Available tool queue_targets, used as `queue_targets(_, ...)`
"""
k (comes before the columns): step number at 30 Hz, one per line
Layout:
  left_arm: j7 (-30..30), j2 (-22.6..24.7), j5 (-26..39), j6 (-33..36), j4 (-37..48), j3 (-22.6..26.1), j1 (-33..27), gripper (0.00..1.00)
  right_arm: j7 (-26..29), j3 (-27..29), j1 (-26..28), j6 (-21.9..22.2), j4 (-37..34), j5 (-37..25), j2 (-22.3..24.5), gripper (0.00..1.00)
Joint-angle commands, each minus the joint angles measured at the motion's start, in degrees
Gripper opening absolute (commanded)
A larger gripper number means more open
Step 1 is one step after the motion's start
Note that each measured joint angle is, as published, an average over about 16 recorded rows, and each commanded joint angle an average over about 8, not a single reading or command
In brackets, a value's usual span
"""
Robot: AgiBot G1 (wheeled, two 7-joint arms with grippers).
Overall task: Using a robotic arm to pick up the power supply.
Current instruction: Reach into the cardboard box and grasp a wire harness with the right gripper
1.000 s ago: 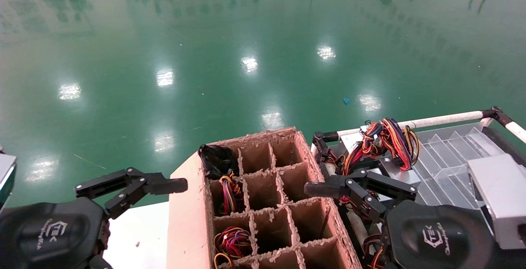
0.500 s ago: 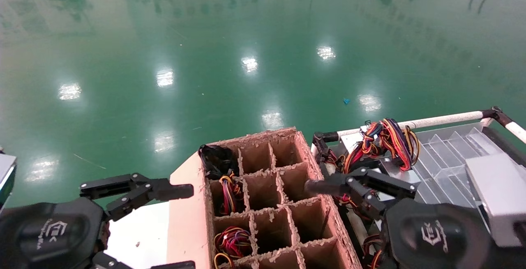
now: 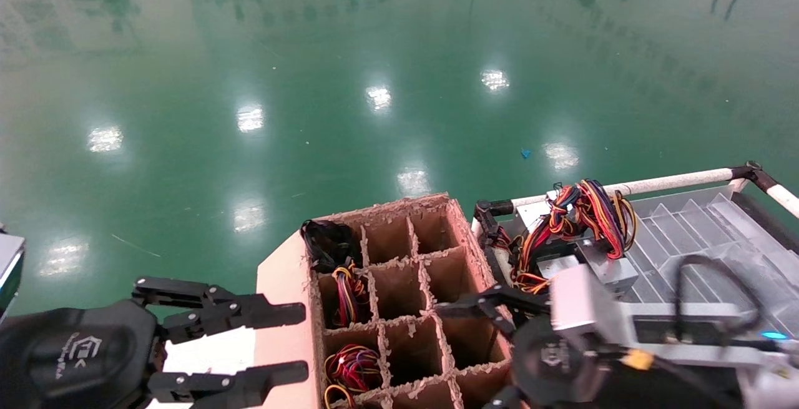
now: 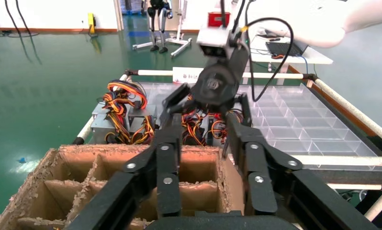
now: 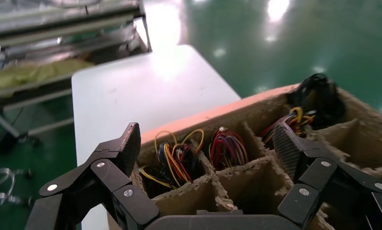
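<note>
Silver-grey power supply boxes point(image 3: 604, 263) with thick yellow, orange, red and black wire bundles point(image 3: 587, 212) lie at the far-left corner of the railed tray, just right of the brown carton; the left wrist view shows them as well point(image 4: 99, 127). My right gripper point(image 3: 465, 359) stands open over the carton's right-hand compartments, left of and short of the power supply. In the right wrist view its fingers point(image 5: 206, 148) straddle compartments holding wires, with nothing gripped. My left gripper point(image 3: 304, 341) is open at the carton's left edge, empty point(image 4: 203, 139).
The brown divided cardboard carton point(image 3: 465, 228) sits on a white table point(image 3: 206, 346); wire bundles point(image 5: 227, 146) fill several compartments. A clear ridged plastic tray point(image 3: 699, 228) lies inside a white-tubed rail point(image 3: 674, 179). Green floor lies beyond.
My right wrist has rolled and swung left over the carton, away from the power supply. My left gripper has begun to close, and its second finger has come into view.
</note>
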Motion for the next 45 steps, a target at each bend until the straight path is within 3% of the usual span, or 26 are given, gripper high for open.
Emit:
queue_targets(1,0.0,0.0,0.0,0.0,0.0,0.0,0.0,0.00,0.2,-1.5,1.8,-0.3,-0.8,-2.3,-1.8,1.00)
queue_targets(7,0.0,0.0,0.0,0.0,0.0,0.0,0.0,0.00,-0.5,-5.7,5.6,-2.7,-5.2,-7.1,-7.5,0.96)
queue_targets(9,0.0,0.0,0.0,0.0,0.0,0.0,0.0,0.00,-1.2,-6.7,6.6,-3.4,-6.9,-8.2,-9.3,0.80)
queue_targets(14,0.0,0.0,0.0,0.0,0.0,0.0,0.0,0.10,-3.2,-9.0,9.1,-4.7,-11.3,-11.0,-13.2,0.18)
queue_targets(15,0.0,0.0,0.0,0.0,0.0,0.0,0.0,0.14,-3.5,-9.5,9.6,-4.9,-12.2,-11.6,-14.0,0.09)
queue_targets(17,0.0,0.0,0.0,0.0,0.0,0.0,0.0,0.26,-4.2,-10.5,10.6,-5.3,-13.8,-13.0,-15.3,0.01)
queue_targets(22,0.0,0.0,0.0,0.0,0.0,0.0,0.0,0.75,-5.7,-12.3,12.8,-6.1,-17.7,-15.2,-17.7,0.00)
queue_targets(25,0.0,0.0,0.0,0.0,0.0,0.0,0.0,0.96,-6.5,-12.9,13.5,-6.4,-19.7,-15.7,-18.6,0.00)
queue_targets(29,0.0,0.0,0.0,0.0,0.0,0.0,0.0,1.00,-7.4,-13.7,14.1,-6.7,-21.8,-16.1,-19.5,0.00)
queue_targets(45,0.0,0.0,0.0,0.0,0.0,0.0,0.0,1.00,-8.3,-16.3,15.7,-5.9,-25.8,-18.3,-21.0,0.00)
